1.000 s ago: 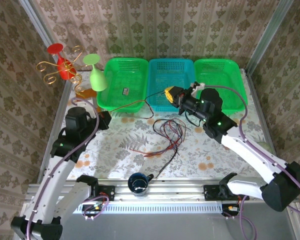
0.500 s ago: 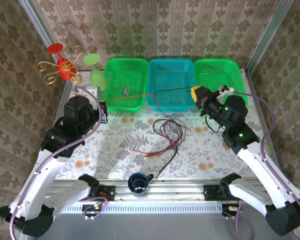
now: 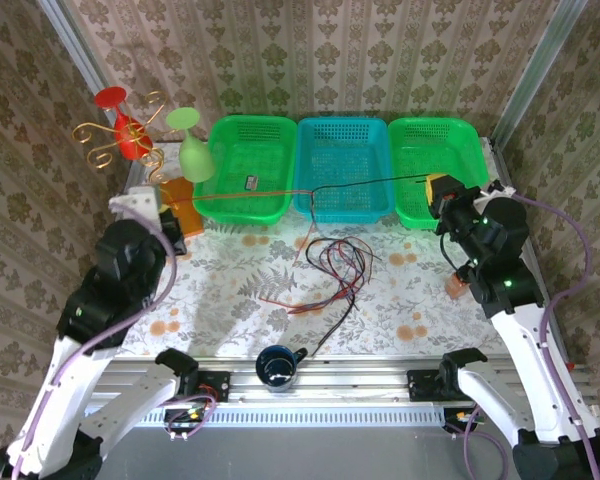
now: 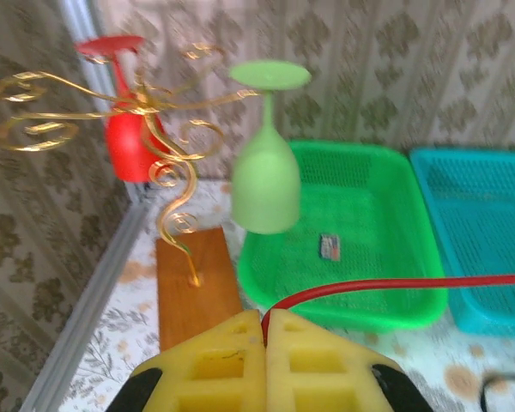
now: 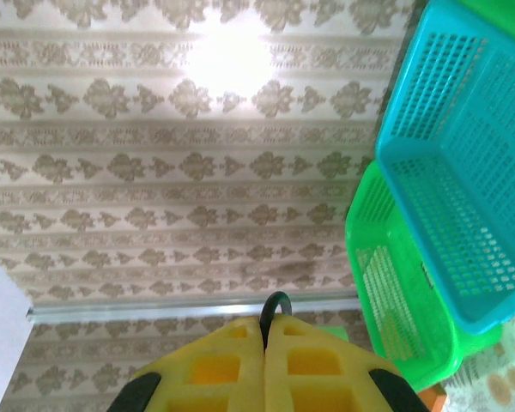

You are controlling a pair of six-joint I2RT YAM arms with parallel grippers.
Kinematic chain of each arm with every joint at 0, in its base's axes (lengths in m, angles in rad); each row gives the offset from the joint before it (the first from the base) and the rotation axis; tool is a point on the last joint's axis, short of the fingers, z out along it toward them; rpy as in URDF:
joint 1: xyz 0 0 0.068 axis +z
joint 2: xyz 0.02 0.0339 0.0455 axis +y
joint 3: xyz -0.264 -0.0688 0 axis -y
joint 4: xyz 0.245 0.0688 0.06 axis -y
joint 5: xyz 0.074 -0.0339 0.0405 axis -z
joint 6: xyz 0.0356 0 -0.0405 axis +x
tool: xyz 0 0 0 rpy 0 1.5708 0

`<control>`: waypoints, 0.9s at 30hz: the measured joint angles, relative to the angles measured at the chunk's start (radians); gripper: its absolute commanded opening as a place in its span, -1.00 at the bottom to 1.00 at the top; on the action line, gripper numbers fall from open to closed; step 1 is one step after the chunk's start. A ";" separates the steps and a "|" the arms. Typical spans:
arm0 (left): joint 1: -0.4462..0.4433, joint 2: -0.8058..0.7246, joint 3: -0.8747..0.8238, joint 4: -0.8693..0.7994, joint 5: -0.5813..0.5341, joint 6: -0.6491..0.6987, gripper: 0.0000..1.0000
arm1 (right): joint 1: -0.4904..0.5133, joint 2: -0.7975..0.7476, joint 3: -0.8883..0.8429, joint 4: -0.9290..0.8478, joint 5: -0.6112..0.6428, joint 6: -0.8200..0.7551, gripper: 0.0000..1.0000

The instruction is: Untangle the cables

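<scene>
The arms had drawn apart; left gripper (image 4: pixel 264 328) clenched the red cable (image 4: pixel 395 286), right gripper (image 5: pixel 264 330) the black cable (image 5: pixel 277 301); both stretched taut, seemingly still joined.

Green basket (image 4: pixel 369 306): glossy plastic mesh. Rack (image 4: pixel 142 105): shiny gold metal wire on smooth wooden base (image 4: pixel 197 287). Goblet (image 4: pixel 264 184): matt green plastic. Red cable (image 4: pixel 395 286), black cable (image 5: pixel 277 302): smooth glossy sheaths. Left gripper (image 4: pixel 265 322) pads (image 4: pixel 215 369): matt yellow, rubbery.

Lab rig: aluminium frame (image 3: pixel 360 372), wallpapered panels (image 3: pixel 380 50).
</scene>
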 measured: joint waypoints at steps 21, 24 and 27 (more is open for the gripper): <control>0.019 -0.109 -0.053 -0.011 -0.126 -0.033 -1.00 | -0.148 -0.003 0.167 -0.209 0.114 -0.226 -1.00; 0.019 -0.051 -0.057 -0.005 -0.060 -0.057 -1.00 | -0.152 0.067 0.278 -0.232 0.092 -0.292 -1.00; 0.025 -0.003 -0.073 0.008 0.001 -0.082 -1.00 | -0.153 0.146 0.420 -0.238 0.068 -0.360 -1.00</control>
